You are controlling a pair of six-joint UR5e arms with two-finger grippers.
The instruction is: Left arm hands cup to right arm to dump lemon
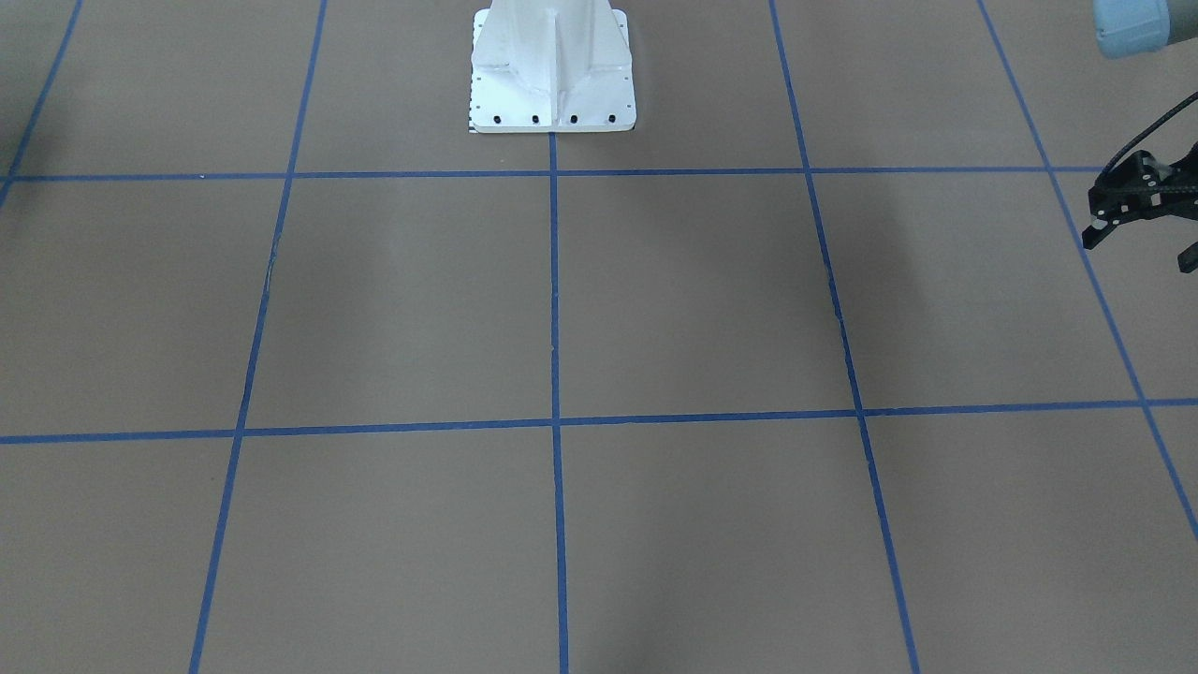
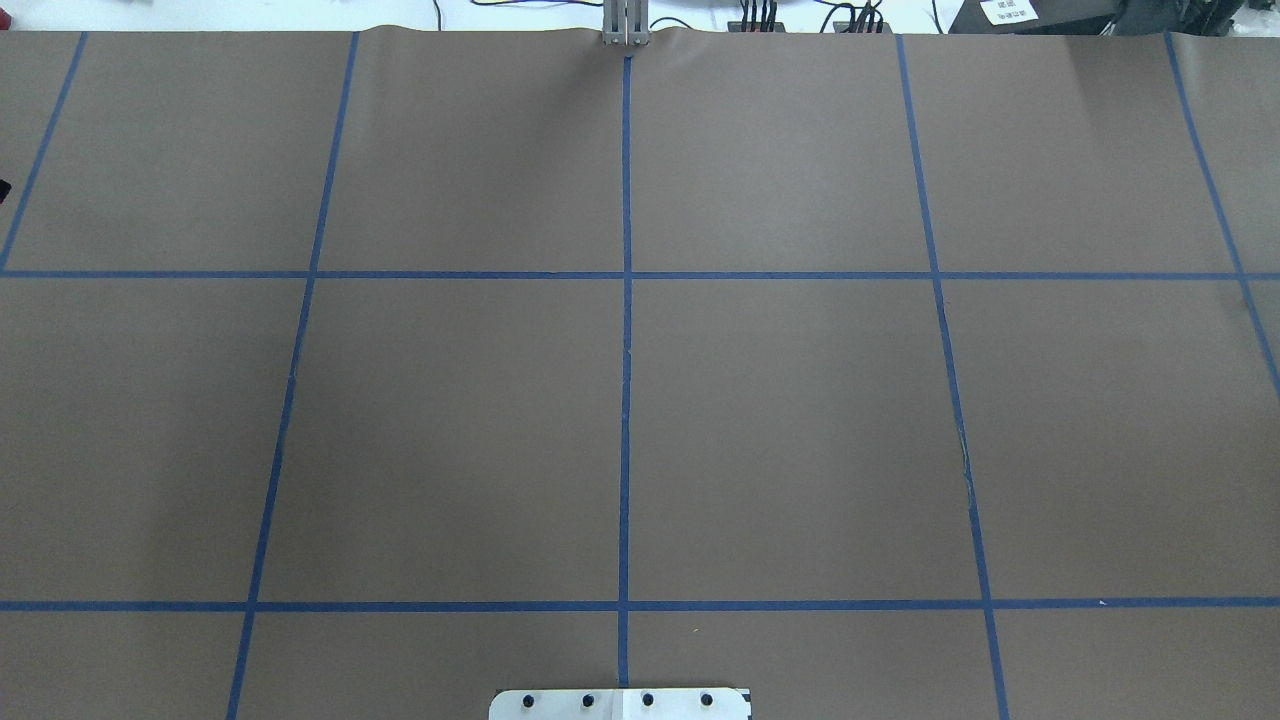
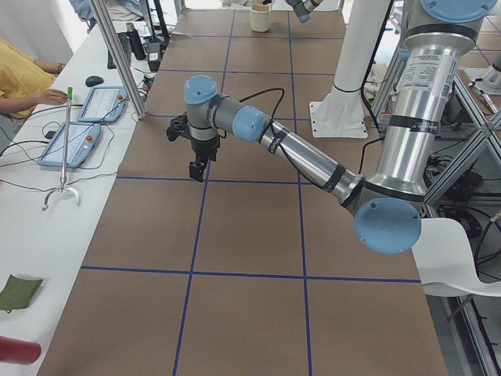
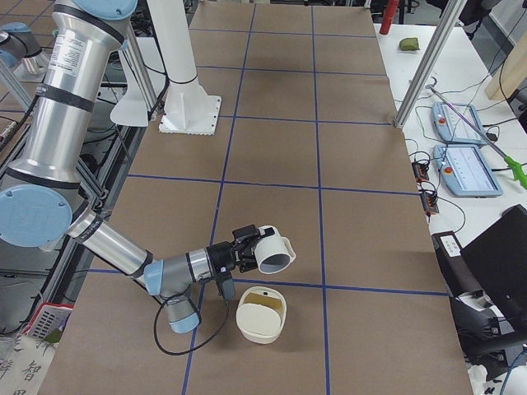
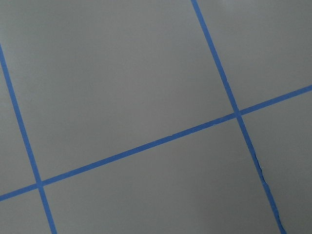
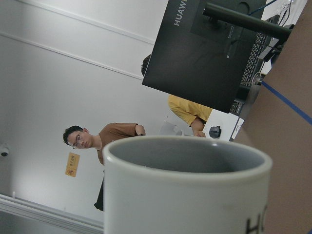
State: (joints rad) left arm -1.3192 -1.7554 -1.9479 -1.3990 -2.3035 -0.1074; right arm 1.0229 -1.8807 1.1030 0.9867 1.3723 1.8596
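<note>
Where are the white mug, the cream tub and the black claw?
White ribbed mug (image 4: 272, 247): exterior right view, side wall.
Cream round tub (image 4: 259, 331): exterior right view, outer wall.
Black open-frame left gripper (image 1: 1139, 246): front-facing view, between fingertips.

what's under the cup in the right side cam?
A white bowl, just below the tilted cup in that view. Its inside looks pale yellowish; its near wall hides part, so no lemon can be confirmed.

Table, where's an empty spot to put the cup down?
Free: the middle squares before the white base. Crowded: the end where the cup tilts over the cream bowl; the left gripper hovers over the other end.
</note>
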